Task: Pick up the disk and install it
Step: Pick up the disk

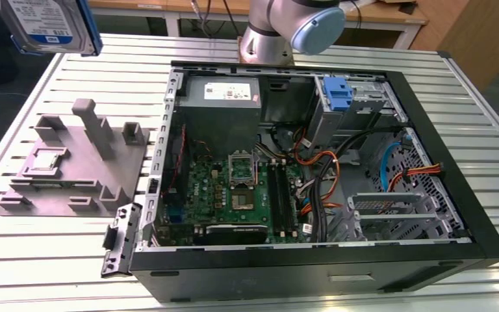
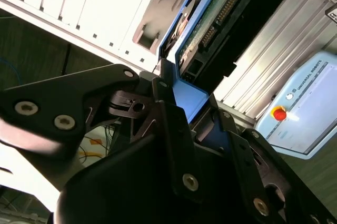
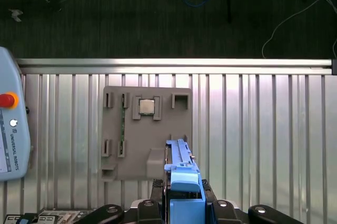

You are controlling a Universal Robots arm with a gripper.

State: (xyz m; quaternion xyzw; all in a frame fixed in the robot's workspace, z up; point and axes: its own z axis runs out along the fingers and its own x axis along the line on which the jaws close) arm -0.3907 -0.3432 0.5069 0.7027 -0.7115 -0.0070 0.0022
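Bearing surface (image 1: 41,260): is carrying the open computer case (image 1: 275,276) and the grey fixture (image 1: 59,195).
Disk (image 1: 50,23): is hanging aloft at eleven o'clock in the exterior view, over the fixture.
Fingers (image 2: 171,129): are clenching the disk's blue frame.

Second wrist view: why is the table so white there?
In the second wrist view, light glares off the metal table, washing its slats white, while the hand holding the disk looks dark; in the first wrist view the table is evenly lit and the floor dark.
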